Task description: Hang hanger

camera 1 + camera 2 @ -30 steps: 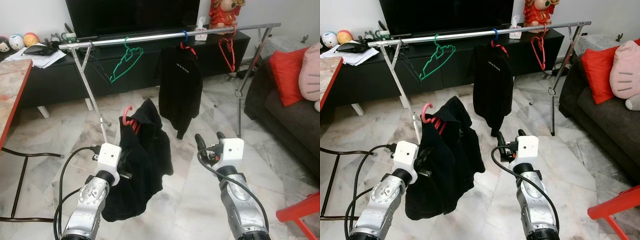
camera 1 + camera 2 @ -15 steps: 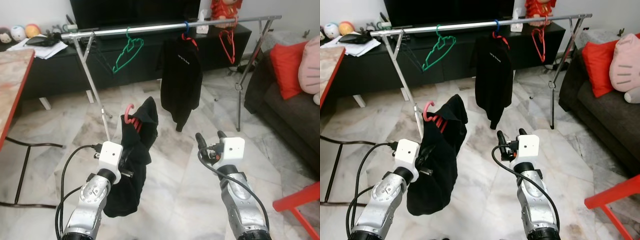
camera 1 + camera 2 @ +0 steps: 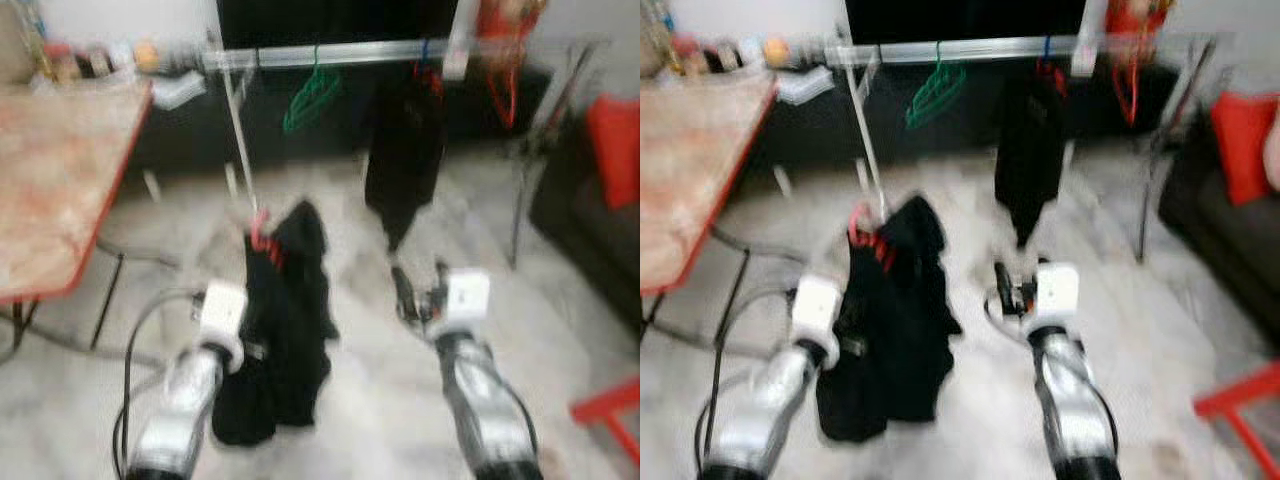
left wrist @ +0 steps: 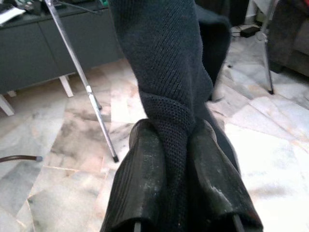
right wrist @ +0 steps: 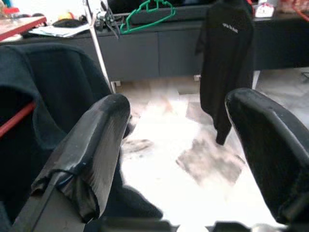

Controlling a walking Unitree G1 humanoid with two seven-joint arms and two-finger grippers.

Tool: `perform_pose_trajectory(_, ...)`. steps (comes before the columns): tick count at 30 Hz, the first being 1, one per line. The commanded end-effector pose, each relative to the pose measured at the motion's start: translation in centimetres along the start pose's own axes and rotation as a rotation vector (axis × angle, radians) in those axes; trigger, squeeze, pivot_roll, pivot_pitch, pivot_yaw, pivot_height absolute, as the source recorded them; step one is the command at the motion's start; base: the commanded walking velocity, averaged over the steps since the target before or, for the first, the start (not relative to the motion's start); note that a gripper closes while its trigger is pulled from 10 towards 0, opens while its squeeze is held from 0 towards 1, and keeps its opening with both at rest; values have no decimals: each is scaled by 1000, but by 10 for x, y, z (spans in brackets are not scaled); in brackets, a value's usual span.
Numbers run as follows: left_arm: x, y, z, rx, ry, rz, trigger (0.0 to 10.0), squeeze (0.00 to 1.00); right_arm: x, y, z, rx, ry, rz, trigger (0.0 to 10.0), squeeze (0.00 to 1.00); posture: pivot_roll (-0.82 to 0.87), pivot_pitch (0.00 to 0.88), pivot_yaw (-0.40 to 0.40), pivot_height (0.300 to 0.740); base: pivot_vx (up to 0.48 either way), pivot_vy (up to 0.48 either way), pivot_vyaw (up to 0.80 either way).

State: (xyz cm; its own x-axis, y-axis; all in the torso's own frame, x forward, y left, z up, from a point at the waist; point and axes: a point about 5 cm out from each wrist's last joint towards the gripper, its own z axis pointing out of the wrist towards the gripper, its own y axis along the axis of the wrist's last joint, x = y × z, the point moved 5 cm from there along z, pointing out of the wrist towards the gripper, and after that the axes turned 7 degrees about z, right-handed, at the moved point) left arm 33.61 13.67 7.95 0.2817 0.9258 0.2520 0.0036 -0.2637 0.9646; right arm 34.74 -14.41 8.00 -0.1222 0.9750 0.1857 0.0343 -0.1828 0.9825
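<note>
Though both head views are blurred, the layout reads clearly enough from the robot's left across to its right. Farthest left stands a table (image 3: pixel 60 190) with a reddish, red-edged top on thin dark legs. Just right of it the left gripper (image 4: pixel 176 140) is held up in front of the robot, its two black fingers (image 4: pixel 145 179) pinched together on a fold of the black knitted garment (image 3: pixel 285 330); the left wrist view shows the cloth squeezed between them and rising above. That garment hangs on a red hanger (image 3: pixel 258 232), whose hook pokes up at the garment's top, well below the clothes rail (image 3: pixel 330 55) and in front of the rail's left leg. On the silver rail, which spans the background before a dark low cabinet (image 3: pixel 810 130), hang a bare green hanger (image 3: pixel 312 100), then a black shirt (image 3: pixel 403 160) on another hanger, then a red hanger (image 3: pixel 500 90) near the right end. Right of the held garment, the right gripper (image 5: pixel 176 140) hovers over the pale marble floor (image 3: pixel 370 400) with its jaws wide apart and nothing between them; through the gap its wrist view looks toward the black shirt and the green hanger. Farthest right sit a dark sofa (image 3: pixel 590 230) with a red cushion (image 3: pixel 615 135), and a red frame corner (image 3: pixel 605 415) near the floor.
</note>
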Motion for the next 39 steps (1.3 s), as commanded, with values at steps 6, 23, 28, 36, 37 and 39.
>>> perform_pose_trajectory(6, -3, 15, 4, -49, -16, 15, 10000, 0, 1, 1, -1, 3, 24, -2, 10000, 0, -118, 0, 10, 740, -337, 0, 0)
perform_pose_trajectory(23, -9, 24, 7, -57, -80, 61, 10000, 0, 17, -16, -17, 94, 195, -34, 10000, 0, -124, 0, 11, 740, -134, 0, 0)
perform_pose_trajectory(28, -15, 32, 8, -79, -120, 55, 10000, 0, 20, -14, -19, 87, 231, -36, 10000, 0, -124, 0, 8, 740, 0, 0, 0)
perform_pose_trajectory(36, -33, 45, 3, -118, -247, 32, 10000, 0, 30, -13, -22, 93, 297, -53, 10000, 263, -125, 12, 12, 740, 0, 0, 0)
perform_pose_trajectory(37, -34, 47, 2, -123, -262, 33, 10000, 0, 32, -14, -23, 97, 307, -60, 10000, 263, -125, 14, 12, 740, 0, 0, 0)
perform_pose_trajectory(39, -39, 50, -1, -135, -313, 21, 10000, 0, 35, -16, -22, 101, 311, -69, 10000, 0, -123, 20, 13, 740, 0, 0, 0)
